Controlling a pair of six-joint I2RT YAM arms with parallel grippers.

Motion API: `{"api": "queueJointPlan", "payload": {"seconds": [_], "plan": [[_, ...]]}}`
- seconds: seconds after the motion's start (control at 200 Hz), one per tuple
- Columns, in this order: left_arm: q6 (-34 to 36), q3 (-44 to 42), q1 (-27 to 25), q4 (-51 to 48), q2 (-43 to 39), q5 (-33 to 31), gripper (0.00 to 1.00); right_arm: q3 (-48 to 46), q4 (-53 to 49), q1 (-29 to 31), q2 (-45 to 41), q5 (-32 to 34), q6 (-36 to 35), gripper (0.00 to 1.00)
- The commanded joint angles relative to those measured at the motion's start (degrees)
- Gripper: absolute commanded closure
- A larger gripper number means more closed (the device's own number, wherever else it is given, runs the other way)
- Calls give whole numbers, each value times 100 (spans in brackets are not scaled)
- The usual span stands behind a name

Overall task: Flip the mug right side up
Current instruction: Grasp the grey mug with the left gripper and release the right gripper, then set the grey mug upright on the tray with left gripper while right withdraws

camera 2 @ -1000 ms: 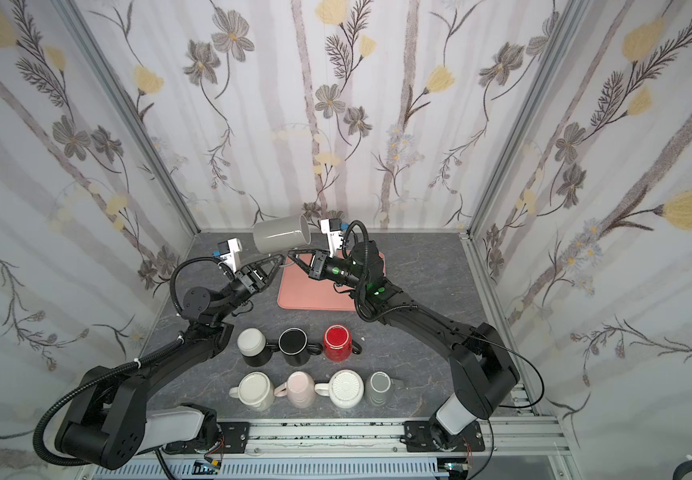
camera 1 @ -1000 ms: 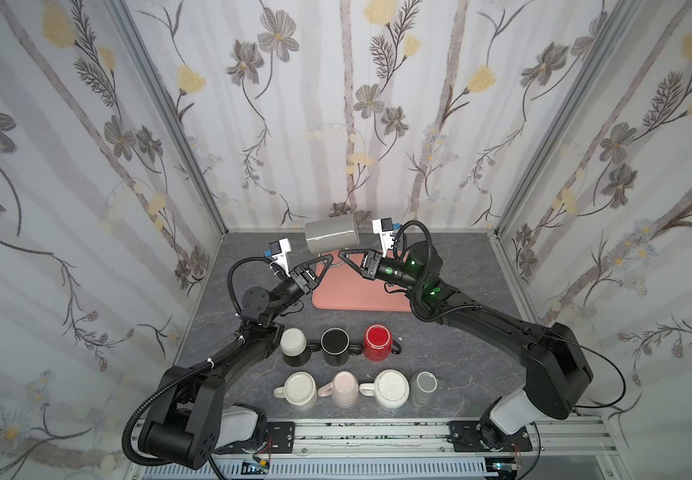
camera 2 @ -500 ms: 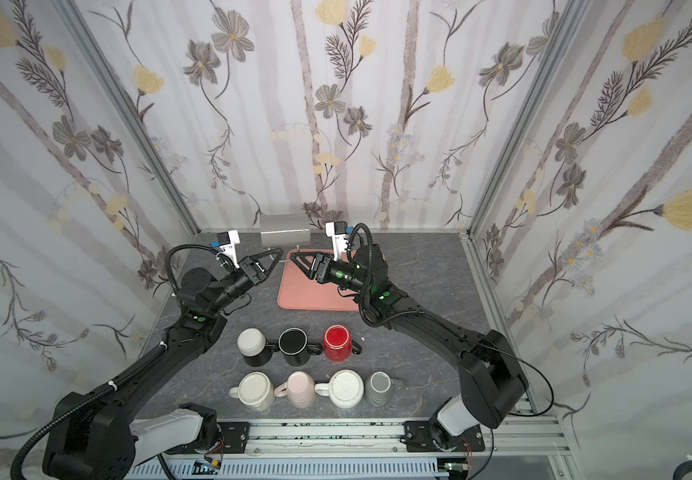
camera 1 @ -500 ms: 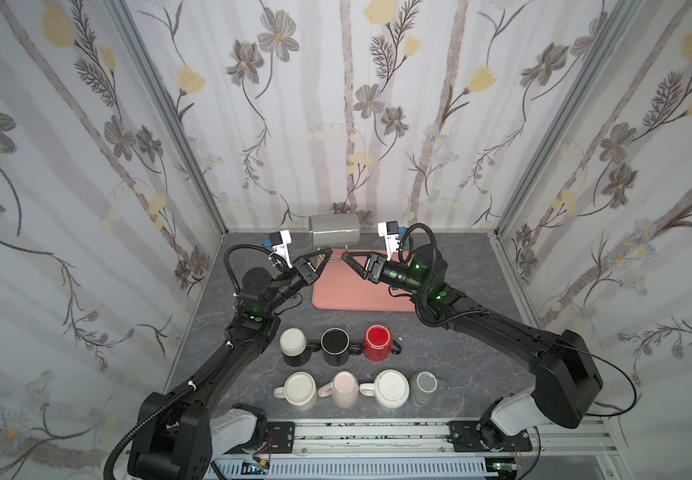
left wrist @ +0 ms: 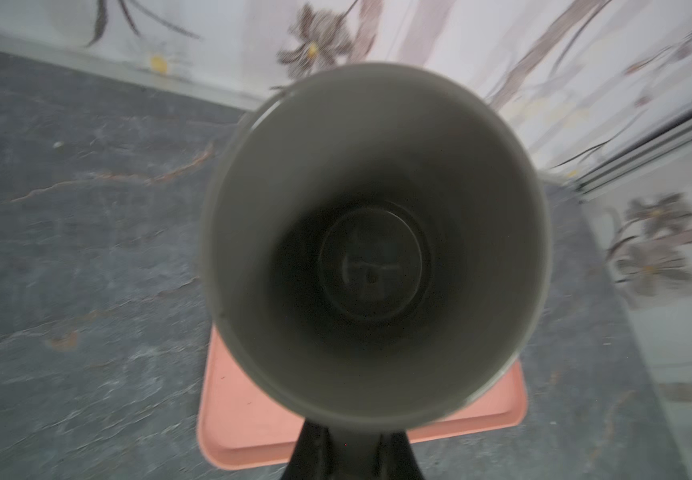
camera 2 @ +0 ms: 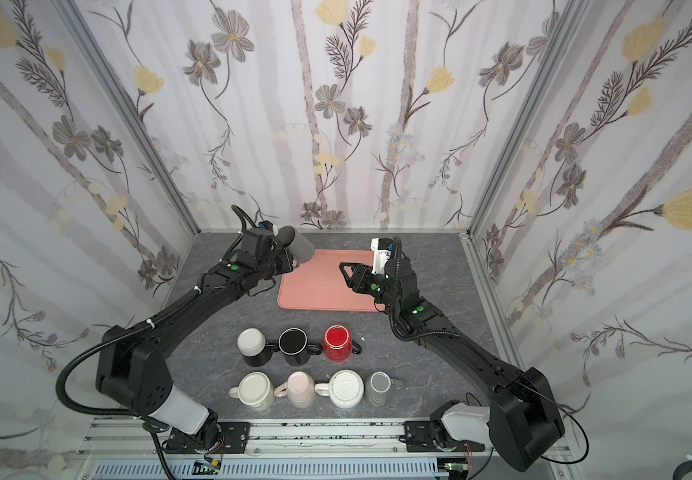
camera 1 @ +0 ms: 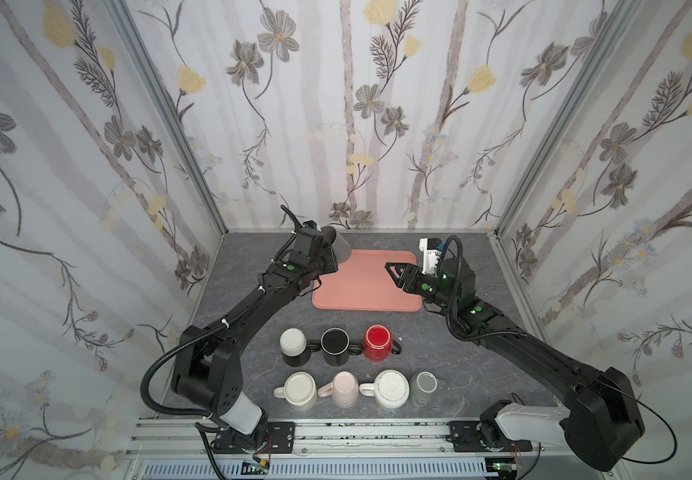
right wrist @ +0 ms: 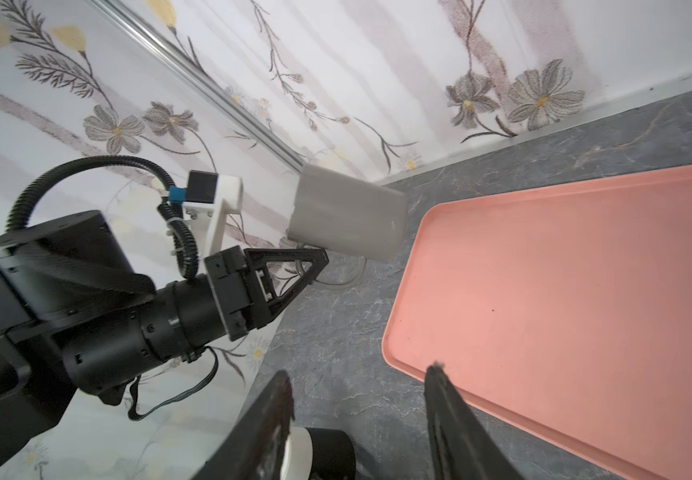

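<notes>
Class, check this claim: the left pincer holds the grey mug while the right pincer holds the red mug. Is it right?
The left pincer holds the grey mug, but the right pincer is open and empty, as the right wrist view shows; the red mug stands on the table.

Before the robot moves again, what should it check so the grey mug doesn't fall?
1. Left hand shut on the handle of the grey mug: ok.
2. Mug right side up: not ok, it hangs tilted on its side.
3. Right hand open, empty and apart from the mug: ok.
4. Pink tray bare for setting down: ok.
5. The seven mugs in front are out of the way: ok.
6. Grip tight enough: cannot tell.
</notes>
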Motion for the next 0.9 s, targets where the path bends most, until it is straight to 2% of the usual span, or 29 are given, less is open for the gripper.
{"api": "queueJointPlan", "payload": {"seconds": [0.0, 0.145, 0.28, 0.569, 0.899], "plan": [[559, 669, -10, -354, 690, -805, 100, -90, -169, -61, -148, 192, -142, 47], [610, 1154, -14, -332, 1443, -804, 100, -246, -248, -175, -297, 201, -176, 47], [715, 1723, -10, -404, 2040, -1061, 100, -359, -276, -293, -424, 191, -180, 46], [902, 2840, 46, -781, 3017, -1280, 100, -512, -303, -483, -545, 122, -171, 46], [896, 3296, 153, -1157, 3439, -1344, 100, -590, -290, -607, -572, 80, -156, 46]]}}
